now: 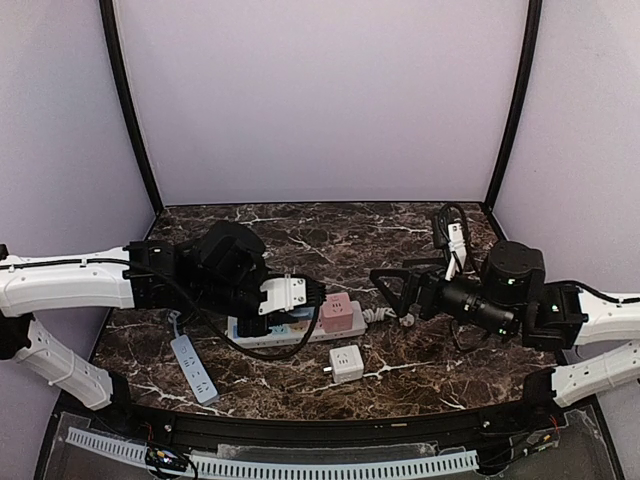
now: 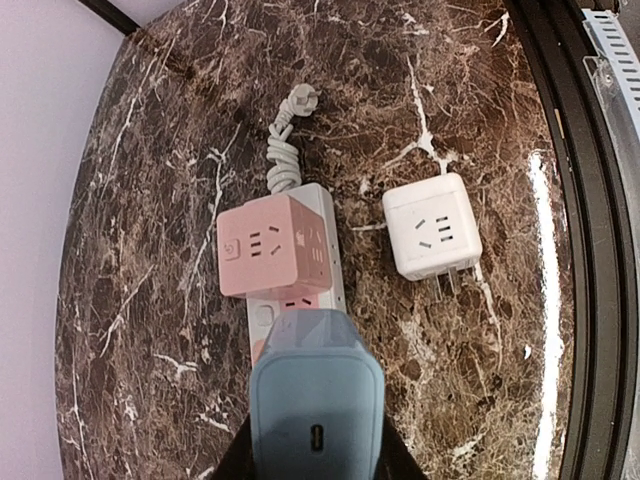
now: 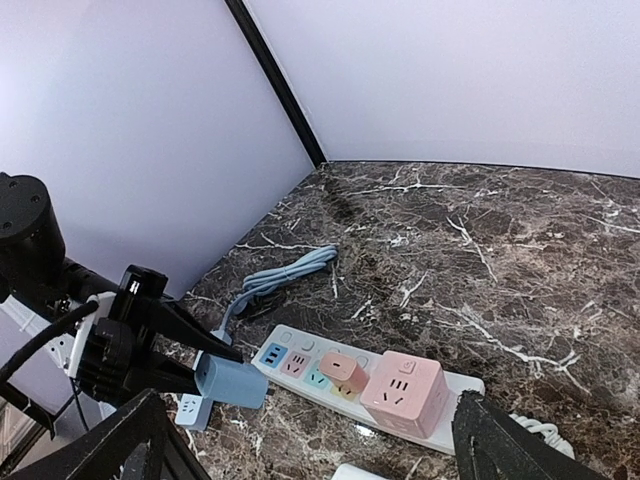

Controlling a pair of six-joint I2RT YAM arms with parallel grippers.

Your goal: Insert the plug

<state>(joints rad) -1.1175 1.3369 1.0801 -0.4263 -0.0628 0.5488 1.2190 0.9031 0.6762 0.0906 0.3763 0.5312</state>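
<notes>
My left gripper is shut on a blue plug. It holds the plug well above the white power strip. In the right wrist view the blue plug hangs beside the strip's left sockets and is not seated. In the top view the left gripper is over the strip. My right gripper is open and empty, to the right of the strip.
A pink cube adapter and a small pink charger sit in the strip. A white cube adapter lies loose in front. A second small strip lies front left. A coiled blue cable lies behind the strip.
</notes>
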